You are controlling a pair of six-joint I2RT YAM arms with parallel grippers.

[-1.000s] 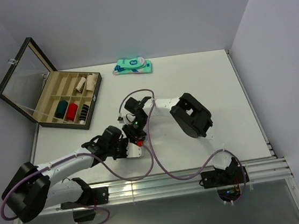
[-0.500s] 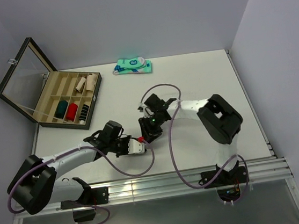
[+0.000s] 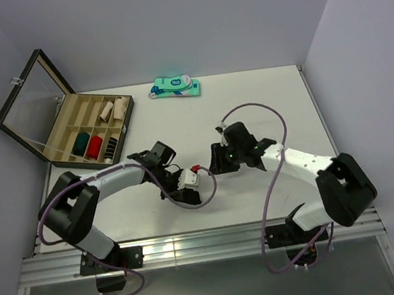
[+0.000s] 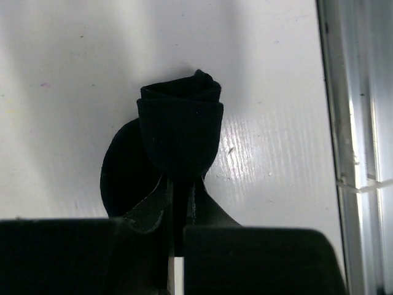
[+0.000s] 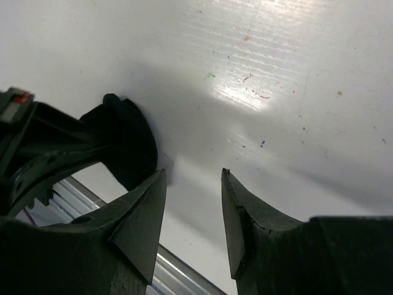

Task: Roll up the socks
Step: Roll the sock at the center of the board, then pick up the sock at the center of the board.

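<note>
The socks (image 4: pixel 179 126) are a tight, dark bundle with the folded edges showing on its top end. In the left wrist view it looks almost black, and I cannot tell one sock from the other. The bundle lies on the white table (image 3: pixel 270 103) in the near middle part, not far from the metal rail (image 4: pixel 351 147) at the front edge. The left gripper (image 4: pixel 179 183) pinches the bundle at its lower end, the two fingers (image 4: pixel 212 209) pressed nearly together on the fabric. In the top view this gripper (image 3: pixel 190 184) covers the bundle, so there I cannot see the socks clearly. The right wrist view shows the same bundle (image 5: pixel 128 140) as a dark rounded shape, just beside the left finger of the right gripper (image 5: pixel 191 206) but outside the gap. The right gripper has its jaws spread apart with only bare table between them; it holds nothing. From above, the right gripper (image 3: pixel 217 161) is near the left one, a little to its right and further from the rail, and the two do not touch. Far from them, at the left back part of the table, a wooden box (image 3: pixel 127 118) stands with its lid up, and in its compartments are rolled socks – teal (image 3: pixel 81 141), red (image 3: pixel 96 145) and beige (image 3: pixel 107 112). A teal-and-white packaged pair (image 3: pixel 174 87) lies at the back edge.
</note>
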